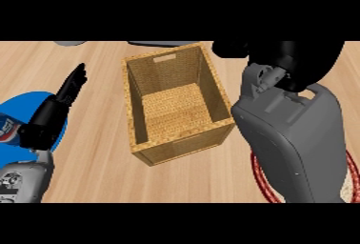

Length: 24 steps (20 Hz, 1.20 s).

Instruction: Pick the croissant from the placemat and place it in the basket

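An open-topped wicker basket [177, 107] stands in the middle of the wooden counter, and nothing shows inside it. No croissant shows anywhere in the head view. My right forearm [295, 143] rises along the right side. Its black hand [299, 59] hangs past the basket's far right corner, back turned to me, so whatever it may hold is hidden. A round placemat [262, 182] with a red rim peeks out under that forearm at the lower right. My left hand [62, 97] rests open at the left, fingers straight and pointing away.
A blue round object [17, 114] with a logo lies under my left arm at the left edge. Two grey shapes [151, 43] cut into the view at the counter's far edge. Bare wood surrounds the basket in front and to the left.
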Available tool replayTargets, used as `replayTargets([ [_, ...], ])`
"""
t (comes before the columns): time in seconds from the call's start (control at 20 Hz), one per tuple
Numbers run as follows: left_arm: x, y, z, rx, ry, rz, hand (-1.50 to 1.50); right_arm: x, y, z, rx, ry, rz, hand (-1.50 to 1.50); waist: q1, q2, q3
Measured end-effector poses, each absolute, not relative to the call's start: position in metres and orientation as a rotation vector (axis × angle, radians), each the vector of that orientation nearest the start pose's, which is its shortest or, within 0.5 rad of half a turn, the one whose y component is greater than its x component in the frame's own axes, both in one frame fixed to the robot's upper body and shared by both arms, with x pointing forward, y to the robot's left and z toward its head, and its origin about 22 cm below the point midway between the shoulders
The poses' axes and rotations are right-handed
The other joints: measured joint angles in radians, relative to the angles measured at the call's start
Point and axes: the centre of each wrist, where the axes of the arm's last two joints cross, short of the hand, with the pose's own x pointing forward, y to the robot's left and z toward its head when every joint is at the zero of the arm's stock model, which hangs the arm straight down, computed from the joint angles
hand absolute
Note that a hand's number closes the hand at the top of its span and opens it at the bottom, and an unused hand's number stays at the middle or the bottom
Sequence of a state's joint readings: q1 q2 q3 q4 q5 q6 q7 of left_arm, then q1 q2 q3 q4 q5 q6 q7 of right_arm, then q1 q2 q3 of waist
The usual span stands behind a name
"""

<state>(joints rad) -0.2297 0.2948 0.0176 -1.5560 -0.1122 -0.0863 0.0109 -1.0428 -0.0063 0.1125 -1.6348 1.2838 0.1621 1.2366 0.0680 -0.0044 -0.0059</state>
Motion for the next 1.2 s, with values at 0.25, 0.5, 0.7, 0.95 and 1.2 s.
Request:
replayTargets([
  [0.25, 0.297, 0.275, 0.077, 0.241, -1.731, -0.431, 0.00, 0.333, -0.072, 0.297, -1.261, -1.293, 0.205, 1.50, 0.006, 0.001, 0.000],
  [0.5, 0.300, 0.275, 0.078, 0.248, -1.727, -0.422, 0.00, 0.357, -0.071, 0.282, -1.280, -1.153, 0.296, 1.50, -0.007, -0.004, 0.000],
  [0.7, 0.301, 0.278, 0.077, 0.253, -1.717, -0.428, 0.00, 0.369, -0.066, 0.278, -1.293, -1.086, 0.372, 1.50, -0.011, -0.008, -0.001],
  [0.95, 0.301, 0.274, 0.072, 0.243, -1.710, -0.424, 0.00, 0.379, -0.064, 0.280, -1.223, -1.047, 0.428, -1.50, -0.010, -0.010, 0.000],
  [1.2, 0.300, 0.272, 0.069, 0.242, -1.714, -0.418, 0.00, 0.383, -0.059, 0.289, -1.154, -1.063, 0.425, -1.50, -0.008, -0.011, 0.001],
])
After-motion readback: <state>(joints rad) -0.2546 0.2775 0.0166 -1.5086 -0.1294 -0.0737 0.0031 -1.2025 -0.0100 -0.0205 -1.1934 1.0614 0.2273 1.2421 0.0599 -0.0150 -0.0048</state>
